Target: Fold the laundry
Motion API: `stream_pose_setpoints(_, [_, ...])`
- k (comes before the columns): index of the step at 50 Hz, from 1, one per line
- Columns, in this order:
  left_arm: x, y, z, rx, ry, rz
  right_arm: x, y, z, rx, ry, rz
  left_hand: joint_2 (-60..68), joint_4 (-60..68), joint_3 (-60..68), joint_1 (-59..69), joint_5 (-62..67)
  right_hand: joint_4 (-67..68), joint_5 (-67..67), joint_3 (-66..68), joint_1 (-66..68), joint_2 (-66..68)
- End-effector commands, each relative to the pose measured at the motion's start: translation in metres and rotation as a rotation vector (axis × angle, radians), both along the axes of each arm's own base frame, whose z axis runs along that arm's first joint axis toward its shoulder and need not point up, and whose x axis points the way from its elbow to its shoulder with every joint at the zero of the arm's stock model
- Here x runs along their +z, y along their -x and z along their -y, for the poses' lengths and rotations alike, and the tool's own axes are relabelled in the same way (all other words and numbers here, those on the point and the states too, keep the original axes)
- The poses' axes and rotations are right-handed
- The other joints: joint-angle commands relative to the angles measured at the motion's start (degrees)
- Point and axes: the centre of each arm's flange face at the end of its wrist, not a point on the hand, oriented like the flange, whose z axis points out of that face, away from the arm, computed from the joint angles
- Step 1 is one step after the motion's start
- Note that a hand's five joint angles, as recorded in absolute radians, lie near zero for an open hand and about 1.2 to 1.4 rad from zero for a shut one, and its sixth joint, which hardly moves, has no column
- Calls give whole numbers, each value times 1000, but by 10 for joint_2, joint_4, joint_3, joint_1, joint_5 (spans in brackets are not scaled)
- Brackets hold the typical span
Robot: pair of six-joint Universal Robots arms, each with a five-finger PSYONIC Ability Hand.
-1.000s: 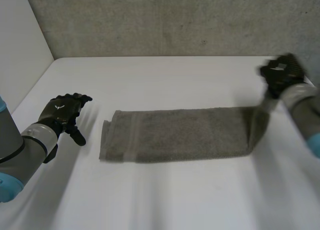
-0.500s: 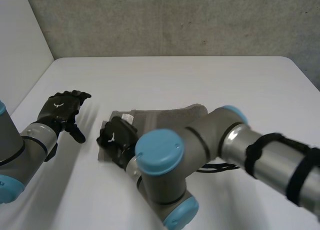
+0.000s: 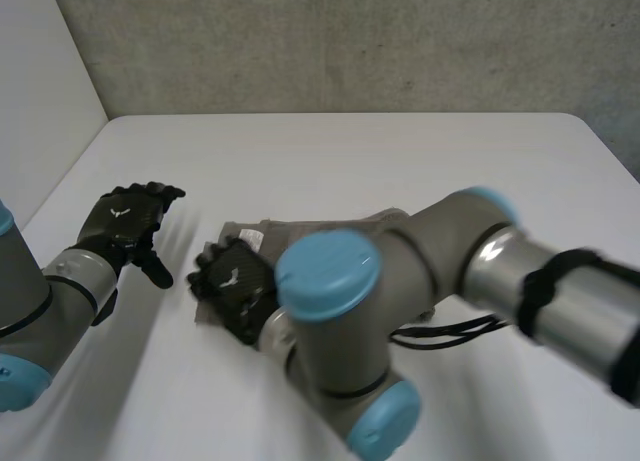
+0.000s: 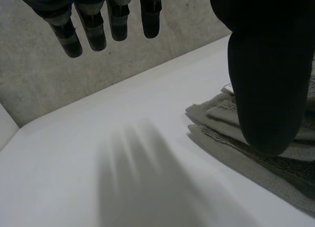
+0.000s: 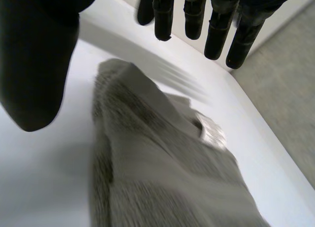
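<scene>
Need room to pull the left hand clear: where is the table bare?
Bare: the far strip of table between the towel and the wall, and the near patch this side of the left hand. Crowded: the towel's end, under the right hand and right arm.

A white table [image 3: 400, 151] with rounded far corners spreads across the lower scene. Behind it, at twelve o'clock, stands a rough, speckled grey concrete wall [image 3: 350, 41]. A smooth white panel [image 3: 40, 71] rises along the table's edge at nine o'clock. The light is soft and even.
</scene>
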Motion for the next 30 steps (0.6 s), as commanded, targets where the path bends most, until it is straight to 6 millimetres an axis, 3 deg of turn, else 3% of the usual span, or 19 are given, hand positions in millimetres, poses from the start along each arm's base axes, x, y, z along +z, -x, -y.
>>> stream_pose_setpoints(1, [-2,2,-4,-7,2,0,35,60,31,-177,-109,33,7,7,7,3,-12,-50,-34,-40,-35,-43])
stream_pose_setpoints(3, [-2,5,-8,-21,10,-2,39,94,44,-267,-144,39,7,7,7,3,-12,-50,-34,-40,-35,-43])
stream_pose_setpoints(4, [-2,5,-8,-21,10,-2,39,94,44,-268,-144,39,7,7,7,3,-12,-50,-34,-40,-35,-43])
stream_pose_setpoints(6, [0,12,-13,-46,25,-5,38,126,60,-358,-150,49,9,9,9,4,-11,-50,-34,-40,-35,-43])
stream_pose_setpoints(9, [-1,15,-16,-58,22,-5,33,139,68,-396,-153,52,9,9,9,4,-11,-50,-34,-40,-35,-43])
stream_pose_setpoints(11, [-2,21,-22,-81,18,-3,17,160,77,-441,-183,46,9,9,9,4,-11,-50,-34,-40,-35,-43])
stream_pose_setpoints(14, [-4,26,-27,-101,13,-2,3,175,83,-464,-217,45,10,10,10,6,-9,-50,-34,-40,-35,-43])
stream_pose_setpoints(19, [-7,29,-31,-113,9,-2,-11,187,89,-489,-240,84,10,10,10,6,-9,5,20,15,19,11])
stream_pose_setpoints(25, [-7,31,-33,-121,24,-5,-21,190,101,-519,-279,228,10,10,10,6,-9,146,162,156,161,152])
stream_pose_setpoints(30, [-7,32,-33,-121,40,-9,-28,190,105,-520,-346,290,12,12,12,8,-7,173,189,183,188,179])
